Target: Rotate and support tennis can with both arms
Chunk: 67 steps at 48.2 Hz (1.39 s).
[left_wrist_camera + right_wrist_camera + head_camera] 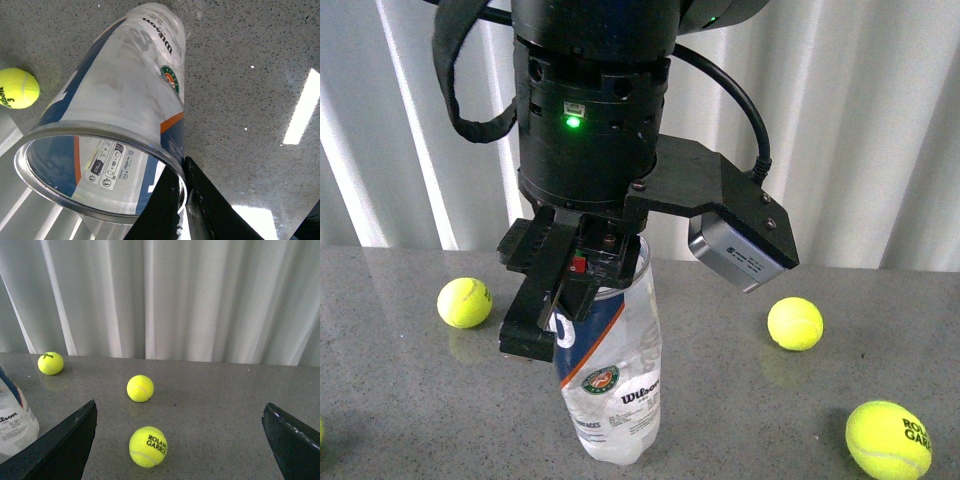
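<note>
Pinching the silver rim of the tennis can (125,100), the left claw (184,200) has its two black fingers (162,210) pressed against either side of the clear wall at the open mouth. The can sits directly below this claw, nearly upright, with its base on the grey bench (400,400). The right claw (180,440) is spread wide and holds nothing, and the can stands apart from it, just beyond one finger. A printed tennis ball (148,446) lies ahead of its fingers. Two more balls (140,388) (50,363) lie farther ahead, toward a white curtain (175,295).
</note>
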{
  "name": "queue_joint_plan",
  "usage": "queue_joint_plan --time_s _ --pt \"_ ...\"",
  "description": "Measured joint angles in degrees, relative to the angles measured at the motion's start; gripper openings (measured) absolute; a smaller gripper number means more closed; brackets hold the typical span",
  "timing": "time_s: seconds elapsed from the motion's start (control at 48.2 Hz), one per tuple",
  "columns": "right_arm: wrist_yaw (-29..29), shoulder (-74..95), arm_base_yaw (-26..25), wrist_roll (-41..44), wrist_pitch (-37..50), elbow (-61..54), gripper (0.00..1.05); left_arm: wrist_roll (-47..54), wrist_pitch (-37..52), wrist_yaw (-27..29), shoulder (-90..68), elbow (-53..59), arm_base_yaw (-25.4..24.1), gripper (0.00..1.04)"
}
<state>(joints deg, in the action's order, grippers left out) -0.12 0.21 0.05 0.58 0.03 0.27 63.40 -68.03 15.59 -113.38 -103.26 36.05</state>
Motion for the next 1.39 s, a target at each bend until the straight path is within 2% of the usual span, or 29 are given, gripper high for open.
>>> queue_joint_plan --time_s 0.415,0.664,0.976,1.121,1.246,1.308,1.391 --pt "0.0 0.0 0.0 0.0 0.0 0.0 0.98 1.6 1.8 0.7 -2.5 -1.0 -0.1 0.04" --pt "0.0 0.0 0.0 0.0 0.0 0.0 0.98 2.4 2.4 0.9 -3.0 -1.0 -0.2 0.41" --pt "0.0 0.0 0.0 0.0 0.0 0.0 0.98 3.0 1.1 1.8 -3.1 -3.2 -0.2 1.0" --pt "0.0 0.0 0.0 0.0 0.0 0.0 0.98 1.6 0.0 -1.7 -2.7 -7.2 -0.1 0.98" --pt "0.0 0.0 0.0 0.0 0.0 0.0 0.98 -2.4 3.2 -9.2 1.4 -10.7 -1.0 0.98" --pt "0.0 0.0 0.0 0.0 0.0 0.0 0.98 -6.3 9.5 -13.9 6.8 -9.8 -2.6 0.98" --pt "0.0 0.0 0.0 0.0 0.0 0.0 0.98 -12.7 20.7 -15.9 15.5 -4.2 -6.0 0.98"
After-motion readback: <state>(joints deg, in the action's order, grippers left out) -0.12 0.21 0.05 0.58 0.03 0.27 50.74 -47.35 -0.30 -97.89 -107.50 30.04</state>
